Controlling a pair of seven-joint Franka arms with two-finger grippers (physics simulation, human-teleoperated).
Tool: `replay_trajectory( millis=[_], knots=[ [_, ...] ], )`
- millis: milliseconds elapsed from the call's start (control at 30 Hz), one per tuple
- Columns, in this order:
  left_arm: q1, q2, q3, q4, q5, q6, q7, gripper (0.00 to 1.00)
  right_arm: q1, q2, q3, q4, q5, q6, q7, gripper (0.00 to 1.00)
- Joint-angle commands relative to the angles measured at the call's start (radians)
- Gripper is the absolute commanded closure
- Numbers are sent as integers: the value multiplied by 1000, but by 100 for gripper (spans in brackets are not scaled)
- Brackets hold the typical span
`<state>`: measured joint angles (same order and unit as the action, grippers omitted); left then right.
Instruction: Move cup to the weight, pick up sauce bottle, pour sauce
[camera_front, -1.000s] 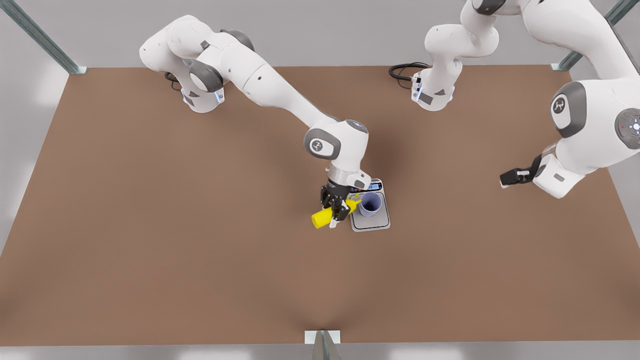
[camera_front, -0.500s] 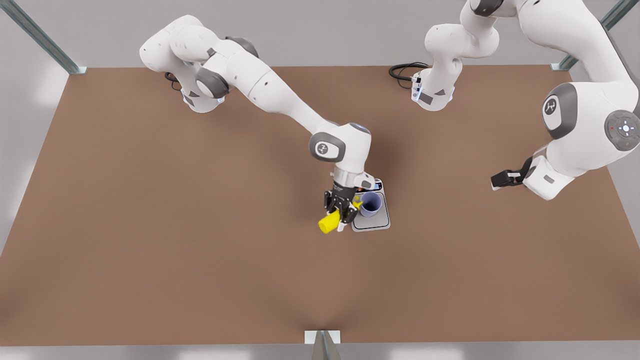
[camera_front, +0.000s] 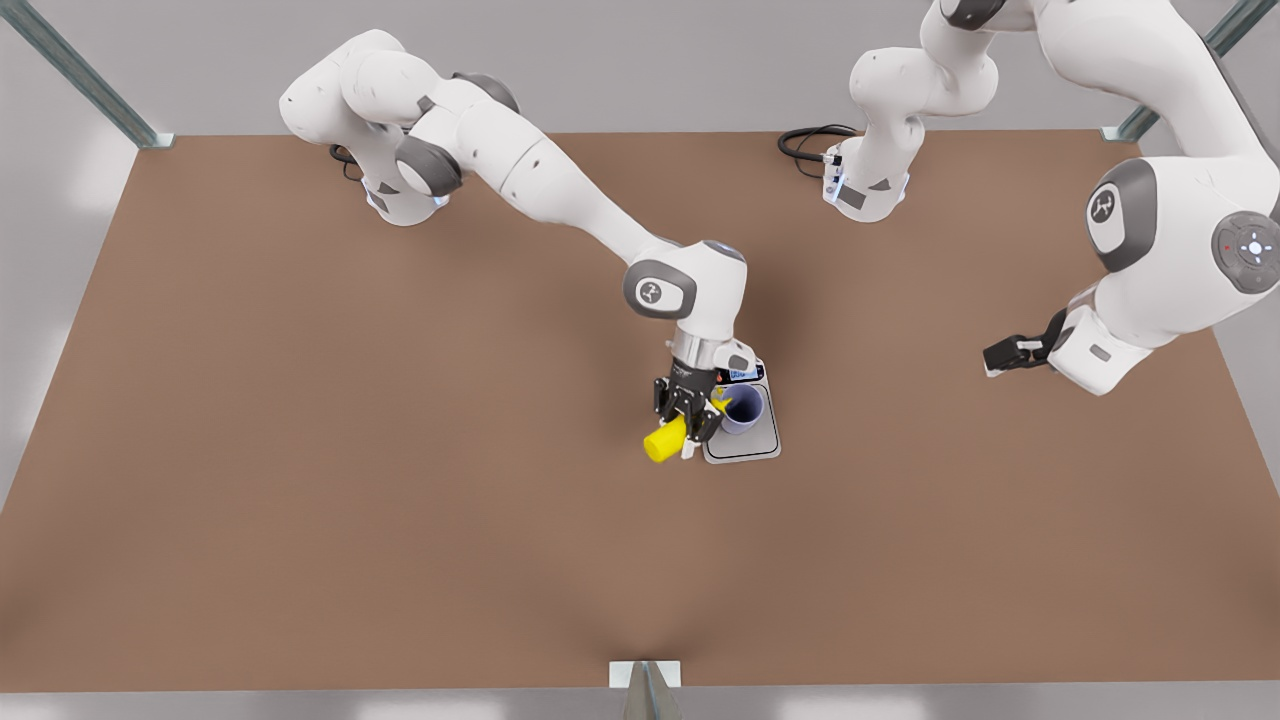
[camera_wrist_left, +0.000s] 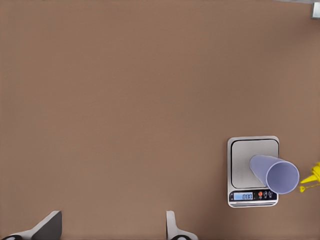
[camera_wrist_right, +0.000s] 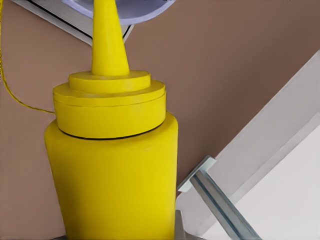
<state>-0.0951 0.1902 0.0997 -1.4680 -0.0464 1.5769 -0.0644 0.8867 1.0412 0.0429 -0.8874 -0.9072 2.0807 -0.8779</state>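
Now your right tool (camera_front: 688, 428) is clamped on the bottle (camera_front: 664, 441), nozzle at the rim of the cup (camera_front: 741, 409) on the scale (camera_front: 745, 447), frame centre — tilt off-line and sauce hits the platform. Left tool (camera_front: 1003, 356) waits, fingers apart, at right.

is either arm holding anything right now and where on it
The right gripper holds the sauce bottle around the middle of its body, nozzle tilted toward the cup on the weight. The left gripper is open and holds nothing.

White arms, grey joints, black fingers (camera_front: 695, 425).
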Motion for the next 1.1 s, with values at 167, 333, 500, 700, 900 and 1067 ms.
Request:
replay_trajectory(
  millis=[167, 333, 500, 700, 900, 1067],
  knots=[
    [0, -2, -1, 0, 0, -2, -3, 0, -78, -66, 6, -42, 131, 4, -81, 44],
    [0, 0, -3, 0, 2, 3, -2, 0, -239, -257, 8, -340, 317, 205, -276, 44],
    [0, 2, -3, 2, 2, 6, 2, 0, -402, -300, 9, -419, 720, 263, -719, 44],
    [0, 6, -1, 2, 2, 9, 2, 0, -816, -297, 354, -544, 800, 282, -934, 44],
    [0, 8, -3, 2, 5, 15, -2, 0, -1109, -211, 568, -622, 972, 190, -937, 45],
    [0, 8, -3, 2, 5, 17, -2, 0, -1177, -148, 563, -633, 1378, 29, -1179, 45]
  ],
)
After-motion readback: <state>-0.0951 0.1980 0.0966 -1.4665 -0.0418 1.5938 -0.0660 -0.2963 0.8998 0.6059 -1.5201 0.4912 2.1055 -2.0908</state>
